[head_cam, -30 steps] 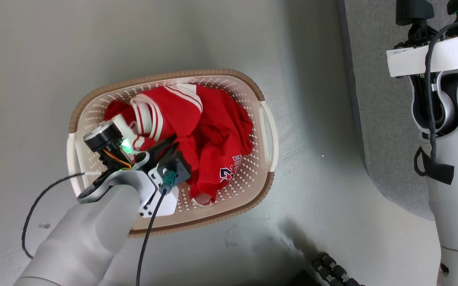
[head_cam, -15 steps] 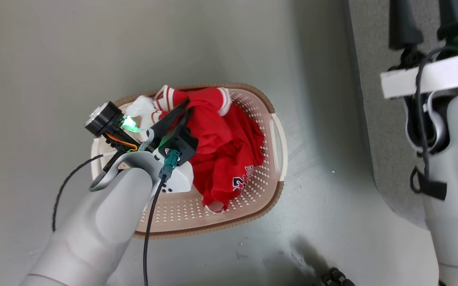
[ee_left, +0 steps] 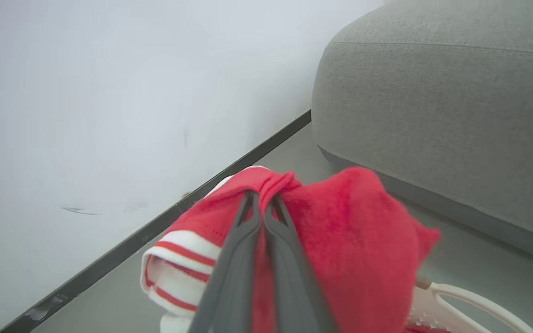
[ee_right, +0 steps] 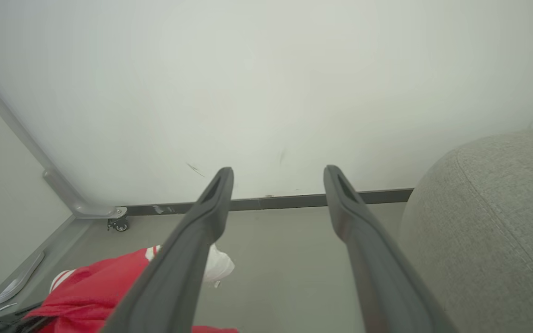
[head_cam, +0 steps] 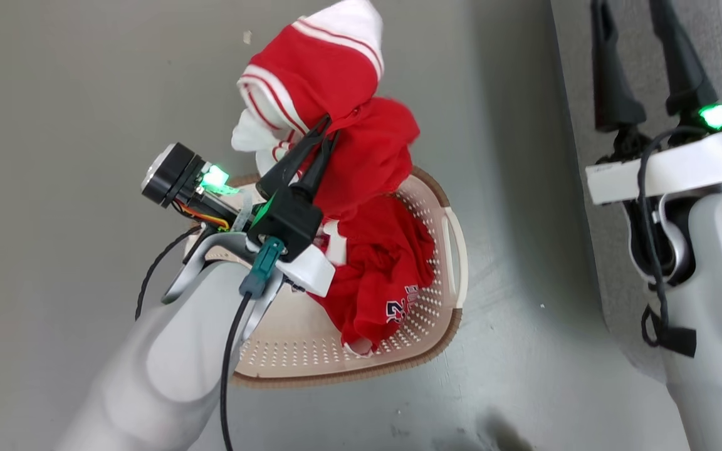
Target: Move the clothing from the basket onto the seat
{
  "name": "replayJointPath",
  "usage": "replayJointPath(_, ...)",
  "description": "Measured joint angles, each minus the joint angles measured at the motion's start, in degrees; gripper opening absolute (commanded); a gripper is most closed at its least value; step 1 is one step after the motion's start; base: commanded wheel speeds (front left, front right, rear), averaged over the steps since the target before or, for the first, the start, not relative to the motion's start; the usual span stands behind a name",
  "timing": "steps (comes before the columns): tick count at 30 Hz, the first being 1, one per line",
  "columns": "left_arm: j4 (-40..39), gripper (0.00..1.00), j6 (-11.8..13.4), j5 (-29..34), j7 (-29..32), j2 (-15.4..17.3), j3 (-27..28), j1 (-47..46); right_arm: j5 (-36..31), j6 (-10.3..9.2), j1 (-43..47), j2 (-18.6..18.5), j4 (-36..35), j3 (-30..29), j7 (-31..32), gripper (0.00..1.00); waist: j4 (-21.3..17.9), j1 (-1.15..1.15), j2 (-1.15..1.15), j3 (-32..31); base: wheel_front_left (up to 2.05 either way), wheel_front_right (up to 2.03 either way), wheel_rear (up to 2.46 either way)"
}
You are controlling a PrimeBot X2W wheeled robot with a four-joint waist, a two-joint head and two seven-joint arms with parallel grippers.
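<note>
Matte grey floor (head_cam: pixel 54 94), faint scuffs. Bare pale wall (ee_right: pixel 266 69), dark baseboard (ee_right: pixel 294 201) along its foot. Right wrist view: rounded grey woven seat (ee_right: pixel 488 222) at 4 o'clock, on floor near wall; small caster (ee_right: pixel 120 225) at 8 o'clock beside baseboard. Soft, even light.

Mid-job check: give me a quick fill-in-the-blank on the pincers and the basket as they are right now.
The left pincer is ___ on the clothing.
The right pincer stands ___, holding nothing.
The basket has a ___ rim band.
Missing words: shut; open; brown.
</note>
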Motion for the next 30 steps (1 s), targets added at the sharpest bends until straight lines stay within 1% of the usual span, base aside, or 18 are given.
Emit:
replayJointPath(4,-2.7,0.00,0.1,-1.2,0.0,0.9,0.6,1.7,0.0,0.00,1.8,-0.8,-0.1,0.9,0.0,1.00,0.7,0.00,0.00,-2.1,0.00,0.00,0.00)
replayJointPath(13,-7.9,0.00,0.0,-2.1,0.0,3.6,1.6,4.5,0.1,0.00,6.3,-3.8,0.1,5.1,0.0,1.00,2.1,0.00,0.00,-7.2,0.00,0.00,0.00)
replayJointPath(20,-11.2,0.00,-0.1,-3.0,0.0,4.4,2.6,5.9,0.7,0.00,8.8,-5.3,0.3,7.8,0.0,1.00,2.9,0.00,0.00,-10.9,0.00,0.00,0.00)
replayJointPath(27,-14.2,0.00,-0.4,-3.5,-0.1,6.0,3.2,8.0,2.5,0.00,11.9,-8.0,1.2,12.6,0.0,1.00,3.7,0.00,0.00,-15.3,0.00,0.00,0.00)
replayJointPath(30,-15.4,0.00,-1.3,-3.5,-0.1,6.6,3.2,8.1,2.5,0.00,13.2,-9.7,1.8,15.4,0.0,1.00,4.0,0.00,0.00,-17.1,0.00,0.00,0.00)
